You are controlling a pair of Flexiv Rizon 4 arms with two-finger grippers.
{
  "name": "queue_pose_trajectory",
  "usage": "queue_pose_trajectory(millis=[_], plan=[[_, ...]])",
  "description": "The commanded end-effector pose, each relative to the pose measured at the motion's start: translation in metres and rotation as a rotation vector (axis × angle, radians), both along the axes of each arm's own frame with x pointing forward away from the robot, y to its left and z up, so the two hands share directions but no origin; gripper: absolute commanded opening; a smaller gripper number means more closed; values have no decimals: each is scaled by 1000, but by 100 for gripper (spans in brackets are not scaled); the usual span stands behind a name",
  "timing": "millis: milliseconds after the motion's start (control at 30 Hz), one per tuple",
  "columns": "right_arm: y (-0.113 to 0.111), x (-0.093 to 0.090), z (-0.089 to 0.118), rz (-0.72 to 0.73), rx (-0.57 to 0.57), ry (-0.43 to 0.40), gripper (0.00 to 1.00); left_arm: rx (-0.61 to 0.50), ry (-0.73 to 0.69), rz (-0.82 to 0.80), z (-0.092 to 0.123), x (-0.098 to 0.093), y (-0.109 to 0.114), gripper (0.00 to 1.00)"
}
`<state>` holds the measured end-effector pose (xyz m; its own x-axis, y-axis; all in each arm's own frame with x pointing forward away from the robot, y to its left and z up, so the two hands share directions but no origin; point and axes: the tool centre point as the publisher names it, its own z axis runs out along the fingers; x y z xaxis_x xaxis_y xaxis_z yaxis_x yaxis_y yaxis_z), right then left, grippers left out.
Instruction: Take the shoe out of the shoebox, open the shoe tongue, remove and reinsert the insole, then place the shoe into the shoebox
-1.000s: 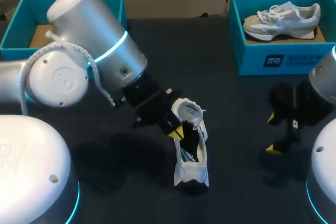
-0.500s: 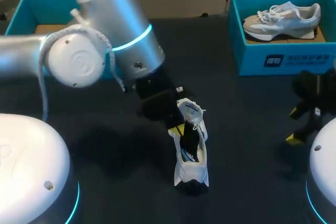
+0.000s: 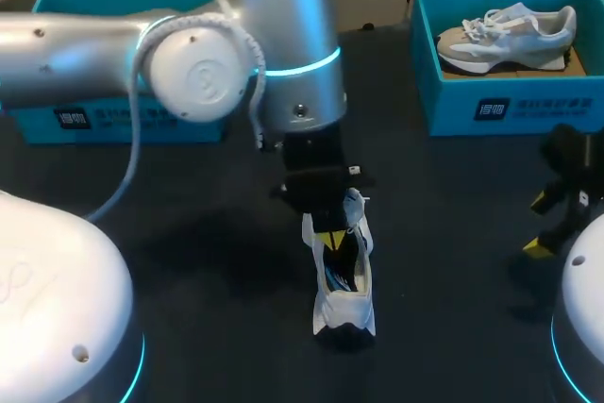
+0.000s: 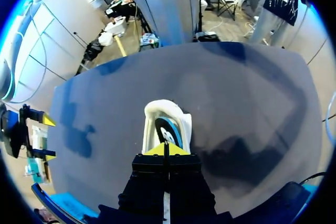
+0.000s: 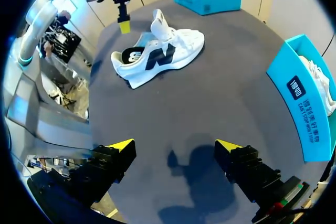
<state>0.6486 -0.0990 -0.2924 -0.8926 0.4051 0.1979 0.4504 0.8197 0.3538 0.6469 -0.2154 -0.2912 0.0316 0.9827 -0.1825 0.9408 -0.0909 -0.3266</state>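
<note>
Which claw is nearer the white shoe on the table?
Left. The left claw hangs just over the shoe's opening; the right claw is off to its side, well apart.

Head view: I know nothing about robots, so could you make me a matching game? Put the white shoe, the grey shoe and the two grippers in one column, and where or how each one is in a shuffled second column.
Column one
1. white shoe
2. grey shoe
3. left gripper
4. right gripper

Column two
A. open, near the table's right side
B. inside a blue box
C. on the dark table, outside any box
D. shut, just above the white shoe

Pairs: 1-C, 2-B, 3-D, 4-A
</note>
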Motion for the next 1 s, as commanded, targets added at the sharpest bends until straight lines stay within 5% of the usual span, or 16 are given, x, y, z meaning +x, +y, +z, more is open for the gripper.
queue_pose_trajectory(millis=[33, 1000], plan=[[0, -2, 0, -1, -2, -2, 100, 106, -12, -36, 1, 1, -4, 0], [0, -2, 0, -1, -2, -2, 100, 224, -34, -243, -58, -6, 8, 0]])
